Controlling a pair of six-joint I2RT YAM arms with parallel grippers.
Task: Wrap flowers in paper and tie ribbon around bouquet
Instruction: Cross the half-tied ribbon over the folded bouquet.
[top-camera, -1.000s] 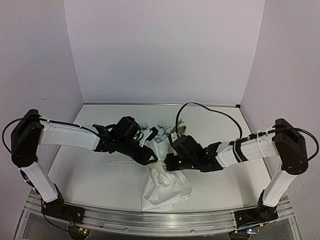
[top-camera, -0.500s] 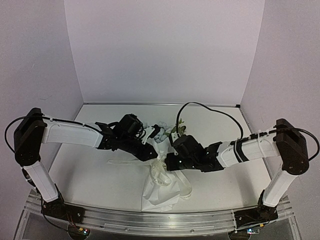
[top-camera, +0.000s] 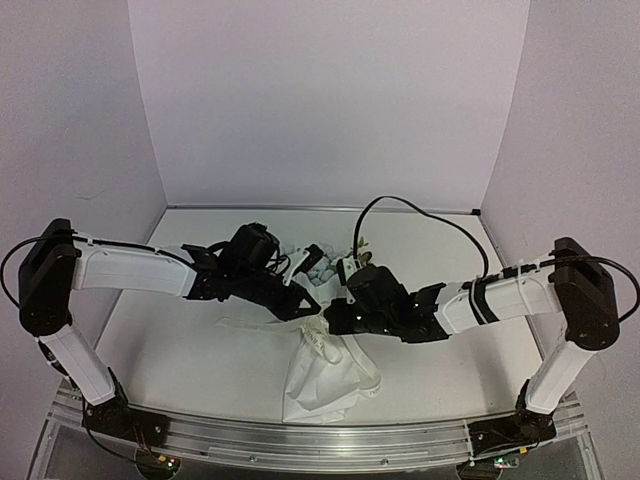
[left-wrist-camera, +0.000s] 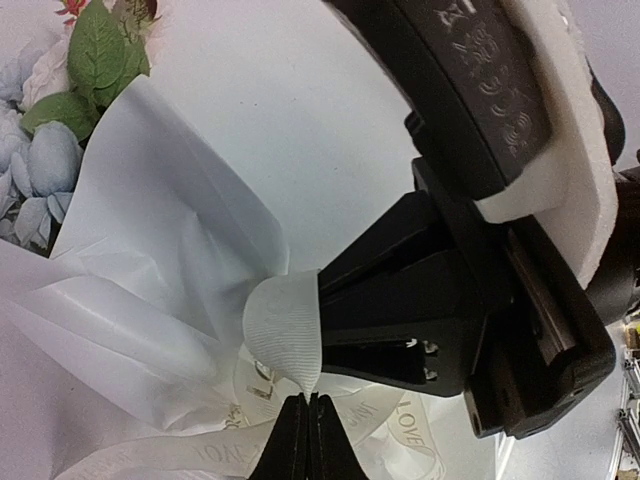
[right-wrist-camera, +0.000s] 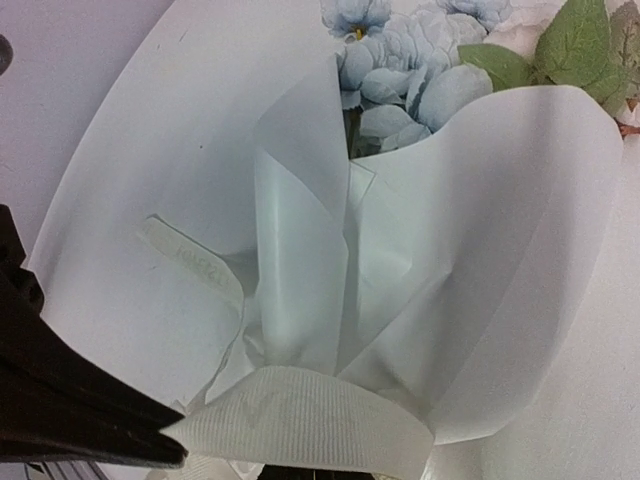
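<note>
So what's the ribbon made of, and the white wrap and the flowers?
The ribbon looks like woven cloth: fine ribs run across it, matte cream. The wrap looks like thin paper, smooth and slightly see-through, with soft folds. The flowers may be fake, perhaps cloth; hard to tell.

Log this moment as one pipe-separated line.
step: tying ribbon | left gripper: shut on ribbon | right gripper: shut on ribbon | bouquet: paper-wrapped, lying on table

The thin crinkled paper sheet (right-wrist-camera: 500, 250) was white, the round blooms (right-wrist-camera: 400, 50) pale blue, their leaves (right-wrist-camera: 580, 40) green; the ribbed fabric ribbon (left-wrist-camera: 285, 335) was cream with faint lettering.
</note>
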